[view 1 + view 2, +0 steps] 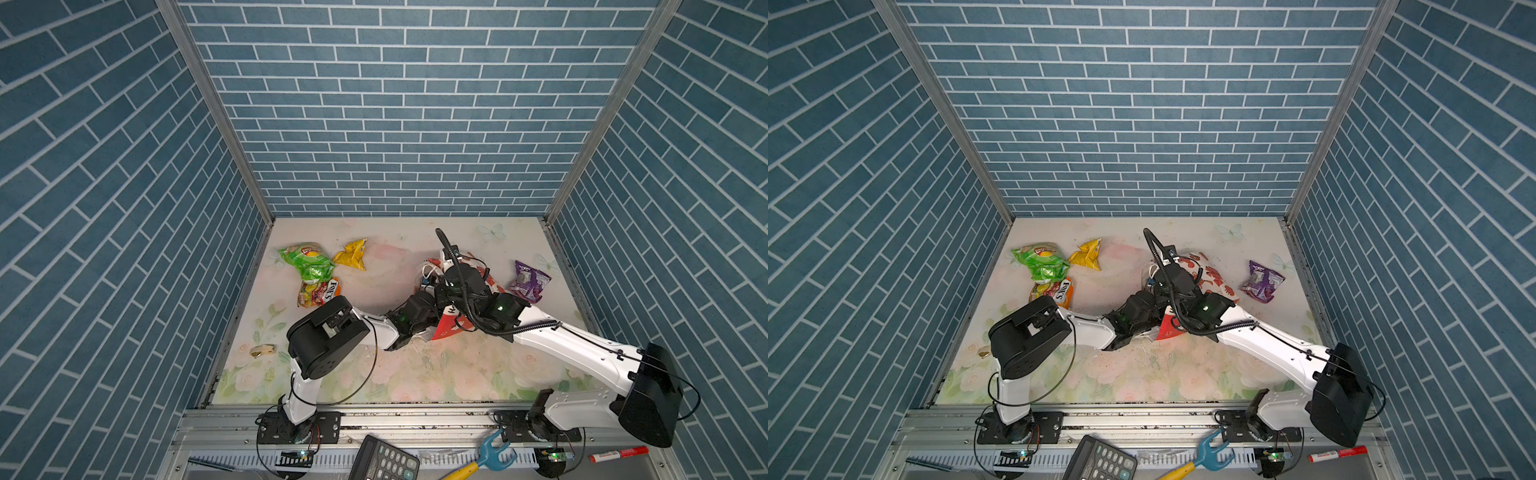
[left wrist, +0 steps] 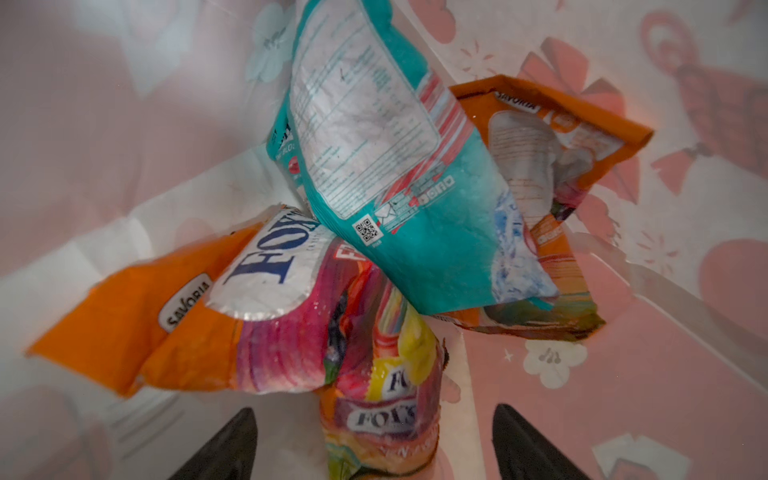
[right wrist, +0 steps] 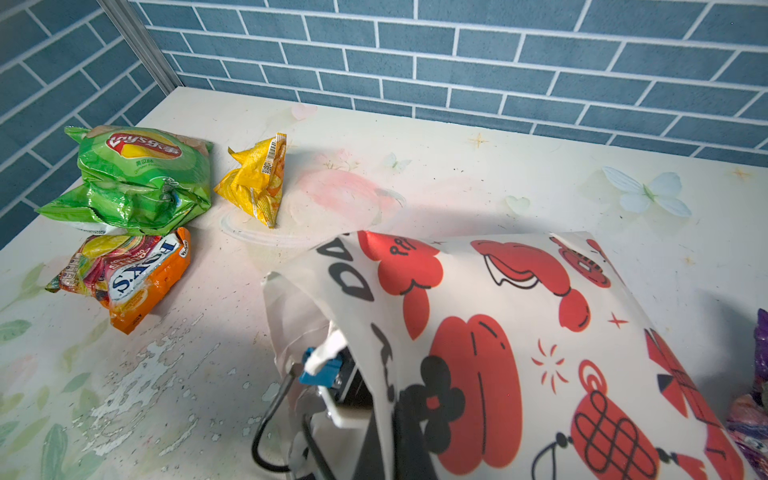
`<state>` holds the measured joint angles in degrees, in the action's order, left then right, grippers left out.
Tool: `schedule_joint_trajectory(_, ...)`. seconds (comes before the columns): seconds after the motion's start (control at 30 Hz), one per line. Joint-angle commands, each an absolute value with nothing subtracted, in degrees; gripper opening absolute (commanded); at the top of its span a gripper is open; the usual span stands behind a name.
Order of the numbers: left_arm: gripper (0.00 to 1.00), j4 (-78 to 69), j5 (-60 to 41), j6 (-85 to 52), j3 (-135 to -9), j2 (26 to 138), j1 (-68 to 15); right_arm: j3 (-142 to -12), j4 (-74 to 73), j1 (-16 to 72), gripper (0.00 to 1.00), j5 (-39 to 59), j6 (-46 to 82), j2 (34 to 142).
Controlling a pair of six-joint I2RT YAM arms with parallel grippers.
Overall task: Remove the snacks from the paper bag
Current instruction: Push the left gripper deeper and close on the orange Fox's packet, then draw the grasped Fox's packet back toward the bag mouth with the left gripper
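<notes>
At the far left of the floral tabletop (image 1: 415, 374), the green Lay's packet (image 1: 307, 259) is lying with its near end touching the orange Fox's packet (image 1: 320, 291). The yellow packet (image 1: 352, 254) is sitting just beside the green one, toward the middle. A small golden object (image 1: 262, 350) is resting nearer the front edge, well apart from them.

The left arm (image 1: 374, 326) is reaching rightward into the mouth of the paper bag (image 1: 446, 328), which is lying on its side at the middle of the tabletop. Inside the bag, the left pincer (image 2: 372, 407) is standing wide. Its dark fingers (image 2: 224, 449) are flanking a colourful Fox's foil end (image 2: 382, 415) without touching it. Beyond that, a teal-white packet (image 2: 395, 166) is lying across two orange packets, the nearer orange packet (image 2: 166, 324) and the farther orange packet (image 2: 582, 137). I cannot tell whether the foil end belongs to the nearer one.

The right arm (image 1: 573, 345) is coming in over the bag, and the right pincer (image 3: 399, 440) is pinching the bag's upper rim, holding the printed wall raised off the tabletop. Farther right, the purple packet (image 1: 528, 280) is lying near the bag, apart from it.
</notes>
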<state>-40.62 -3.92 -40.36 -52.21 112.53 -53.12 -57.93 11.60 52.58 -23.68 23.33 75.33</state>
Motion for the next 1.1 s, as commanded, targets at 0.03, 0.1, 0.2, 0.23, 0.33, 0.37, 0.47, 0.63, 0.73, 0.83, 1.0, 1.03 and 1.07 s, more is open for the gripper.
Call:
schedule_joint_trajectory(0.03, 0.85, -41.13, -4.1, -40.63, -54.01, 114.98, -52.95, -59.69, 9.59, 52.82, 0.0, -22.81, 25.75, 75.17)
schedule_joint_trajectory(0.1, 0.83, -41.22, -4.31, -40.99, -54.12, 115.35, -52.99, -59.32, 9.34, 52.82, 0.0, -22.76, 26.01, 74.82)
schedule_joint_trajectory(0.2, 0.8, -41.4, -4.04, -41.15, -53.79, 115.49, -52.97, -58.63, 9.2, 52.83, 0.0, -22.93, 26.18, 74.36)
schedule_joint_trajectory(0.23, 0.79, -41.33, -4.04, -41.22, -53.79, 115.58, -52.92, -58.62, 9.3, 52.81, 0.0, -23.02, 26.19, 74.27)
schedule_joint_trajectory(0.33, 0.77, -41.13, -4.13, -41.23, -54.1, 115.92, -52.99, -58.41, 9.4, 52.8, 0.0, -23.03, 26.28, 74.14)
schedule_joint_trajectory(0.37, 0.76, -41.11, -4.13, -41.38, -54.14, 116.01, -53.0, -58.45, 9.4, 52.87, 0.0, -23.03, 26.32, 74.09)
schedule_joint_trajectory(0.47, 0.73, -41.22, -4.39, -41.64, -54.32, 116.63, -53.0, -58.15, 9.3, 52.83, 0.0, -23.07, 26.47, 73.75)
schedule_joint_trajectory(0.63, 0.64, -41.66, -4.48, -41.83, -54.1, 116.81, -52.91, -57.57, 9.31, 52.86, 0.0, -23.47, 26.54, 73.15)
schedule_joint_trajectory(0.73, 0.56, -41.44, -4.65, -42.0, -54.29, 116.96, -52.71, -57.22, 9.28, 52.82, 0.0, -23.68, 26.46, 72.78)
schedule_joint_trajectory(0.83, 0.49, -42.2, -5.18, -42.87, -54.25, 117.63, -52.29, -56.93, 9.4, 52.84, 0.0, -24.28, 26.37, 72.34)
schedule_joint_trajectory(1.0, 0.33, -43.24, -5.63, -43.36, -53.79, 117.86, -51.55, -56.39, 9.6, 52.82, 0.0, -24.65, 26.37, 71.98)
schedule_joint_trajectory(1.03, 0.29, -43.24, -5.58, -43.24, -53.66, 117.78, -51.5, -56.35, 9.82, 52.81, 0.0, -24.8, 26.37, 71.98)
schedule_joint_trajectory(1.07, 0.24, -43.24, -5.48, -43.19, -53.53, 117.67, -51.42, -56.31, 10.02, 52.83, 0.0, -24.94, 26.36, 71.98)
